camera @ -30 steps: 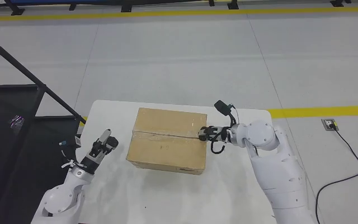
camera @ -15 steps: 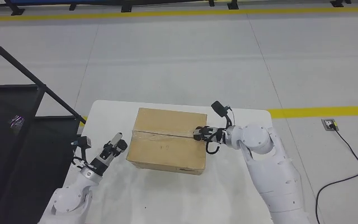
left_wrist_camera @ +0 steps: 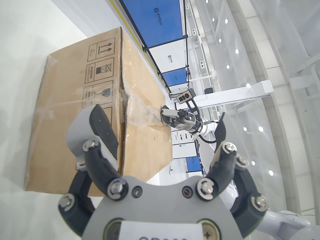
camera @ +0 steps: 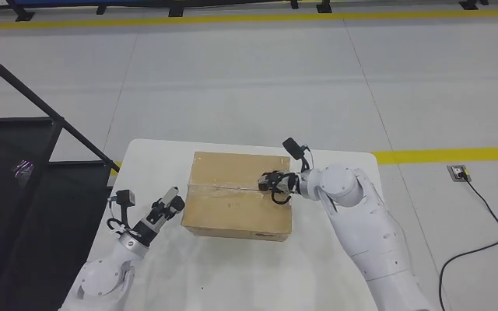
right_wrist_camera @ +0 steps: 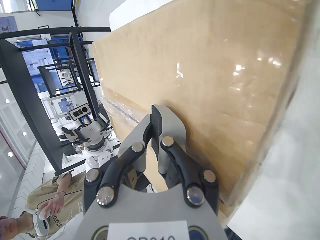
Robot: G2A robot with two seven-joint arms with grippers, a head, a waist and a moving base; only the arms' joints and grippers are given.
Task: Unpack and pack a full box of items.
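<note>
A brown cardboard box (camera: 233,208) stands shut in the middle of the white table (camera: 156,159), with clear tape (left_wrist_camera: 142,114) along its top seam. My right gripper (camera: 267,183) lies on the box top at the seam. Its fingers (right_wrist_camera: 156,123) are shut, and the crumpled, lifted tape (right_wrist_camera: 117,107) runs up to them. The same gripper (left_wrist_camera: 165,116) shows far off over the box in the left wrist view. My left gripper (camera: 170,205) hovers open just off the box's left end, near the printed side (left_wrist_camera: 75,96), and holds nothing.
A black metal frame (camera: 47,117) and a dark panel (camera: 35,202) stand past the table's left edge. Bare tabletop (camera: 233,272) lies in front of the box and on both sides.
My right gripper has slid left along the seam from the box's right edge onto its top. My left gripper has come forward, closer to the box's left end.
</note>
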